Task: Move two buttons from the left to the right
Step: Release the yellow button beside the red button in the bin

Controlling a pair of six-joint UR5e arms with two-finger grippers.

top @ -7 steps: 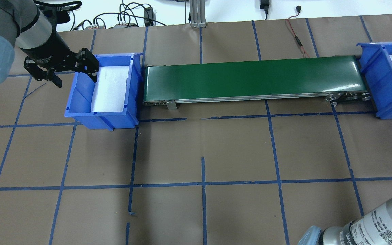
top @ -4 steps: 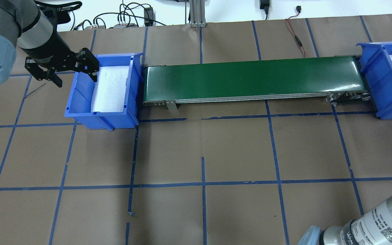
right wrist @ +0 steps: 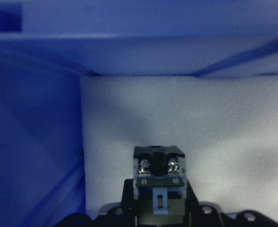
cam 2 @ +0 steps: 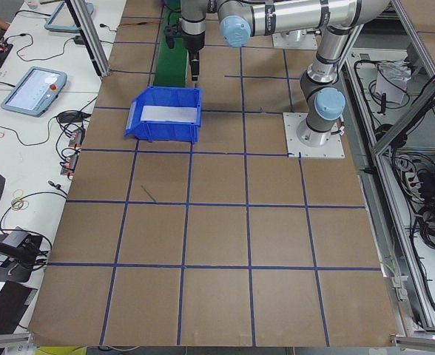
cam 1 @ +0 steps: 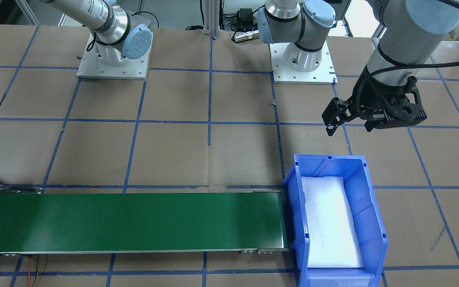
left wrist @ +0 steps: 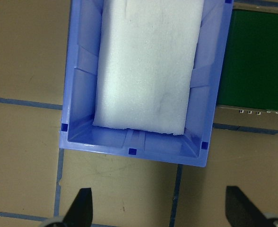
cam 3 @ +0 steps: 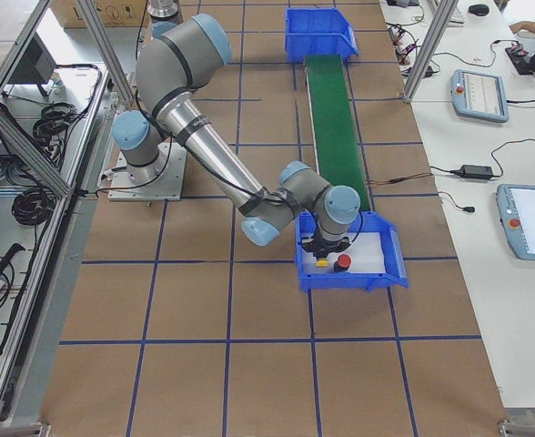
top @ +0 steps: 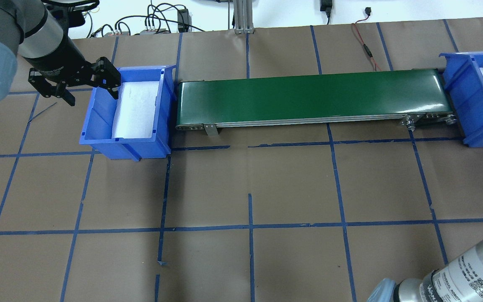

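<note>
At the upper left of the overhead view, the left gripper was seen to have held still over the last second. Its fingers were spread wide and nothing was held between them, above the desk just outside the left bin. That bin was left with only its white foam pad, and nothing was carried on the green conveyor belt, both unchanged. At the right edge of the same view, inside the right bin, the right gripper was found shifted a little lower in the frame than before. In the right side view it was lowered into that bin over the yellow button, with the red button lying just beside it on the foam. In the right wrist view the fingers seemed to be closed against the black-grey switch body. The left arm's share was therefore judged finished. With both buttons in the right bin, the task was taken to be nearly done, and only the release of the yellow one remained.
</note>
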